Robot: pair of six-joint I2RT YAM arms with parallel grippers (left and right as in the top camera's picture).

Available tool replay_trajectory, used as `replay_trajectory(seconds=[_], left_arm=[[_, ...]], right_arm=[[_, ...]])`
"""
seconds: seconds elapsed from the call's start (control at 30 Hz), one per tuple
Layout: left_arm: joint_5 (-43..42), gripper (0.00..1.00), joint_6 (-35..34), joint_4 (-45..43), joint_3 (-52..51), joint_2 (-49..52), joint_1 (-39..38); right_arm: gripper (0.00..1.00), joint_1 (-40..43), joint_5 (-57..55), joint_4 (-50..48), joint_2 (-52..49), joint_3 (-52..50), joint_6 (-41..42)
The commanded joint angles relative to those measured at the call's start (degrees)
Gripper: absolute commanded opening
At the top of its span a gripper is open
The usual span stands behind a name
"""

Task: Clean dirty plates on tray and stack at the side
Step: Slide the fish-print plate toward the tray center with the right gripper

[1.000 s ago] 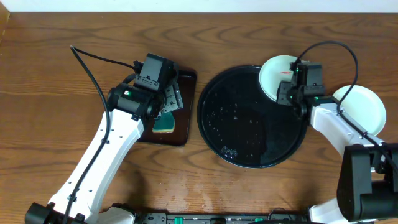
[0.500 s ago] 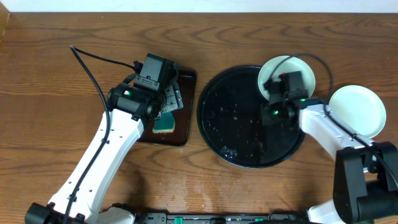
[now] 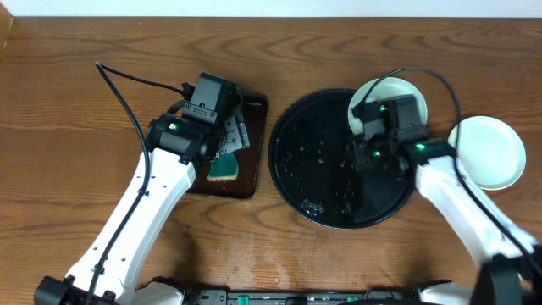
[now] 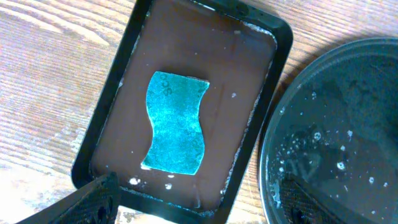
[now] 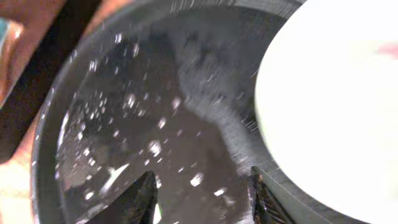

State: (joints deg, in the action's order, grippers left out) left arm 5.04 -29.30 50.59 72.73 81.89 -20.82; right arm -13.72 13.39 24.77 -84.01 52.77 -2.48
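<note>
The large round black tray [image 3: 309, 165] is wet with droplets. A pale plate [image 3: 385, 87] lies on its upper right rim, partly hidden by my right wrist; in the right wrist view the plate [image 5: 336, 93] has a faint red mark near its middle. A white plate [image 3: 487, 152] lies on the table to the right of the tray; whether another plate lies under it cannot be told. My right gripper [image 3: 362, 149] [image 5: 202, 199] is open and empty over the tray [image 5: 143, 112], next to the plate. My left gripper [image 3: 230, 140] [image 4: 199, 205] is open and empty.
A small rectangular dark tray [image 3: 254, 110] [image 4: 249, 56] with a teal sponge [image 3: 224, 168] [image 4: 176, 124] lies left of the round tray [image 4: 336, 124], below my left gripper. A black cable [image 3: 135, 80] runs across the table at the back left.
My right gripper has moved left and back, from the plate on the rim to above the tray's inside. The left arm has not moved.
</note>
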Motion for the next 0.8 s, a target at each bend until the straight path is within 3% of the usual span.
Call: replay_trajectory(seconds=[0.0, 0.13, 0.23, 0.53, 0.63, 0.77], left_arm=[[0.3, 0.82, 0.3, 0.1, 1.2, 0.1, 0.3], [0.3, 0.83, 0.3, 0.1, 1.2, 0.1, 0.3], [0.3, 0.82, 0.3, 0.1, 1.2, 0.1, 0.3], [0.3, 0.83, 0.3, 0.1, 1.2, 0.1, 0.3], [0.3, 0.83, 0.3, 0.1, 1.2, 0.1, 0.3], [0.3, 0.82, 0.3, 0.1, 1.2, 0.1, 0.3]], right_arm=[[0.45, 0.3, -9.5, 0.3, 0.2, 0.0, -1.3], [0.38, 0.5, -13.2, 0.9, -2.9, -0.1, 10.8], [0.23, 0.3, -14.5, -3.0, -7.1, -0.1, 10.8], [0.11, 0.1, -14.9, -13.5, -19.5, -0.1, 10.9], [0.05, -0.9, -8.7, -10.9, -20.6, -0.1, 8.5], [0.03, -3.9, -0.1, -3.4, -17.6, 0.0, -1.7]])
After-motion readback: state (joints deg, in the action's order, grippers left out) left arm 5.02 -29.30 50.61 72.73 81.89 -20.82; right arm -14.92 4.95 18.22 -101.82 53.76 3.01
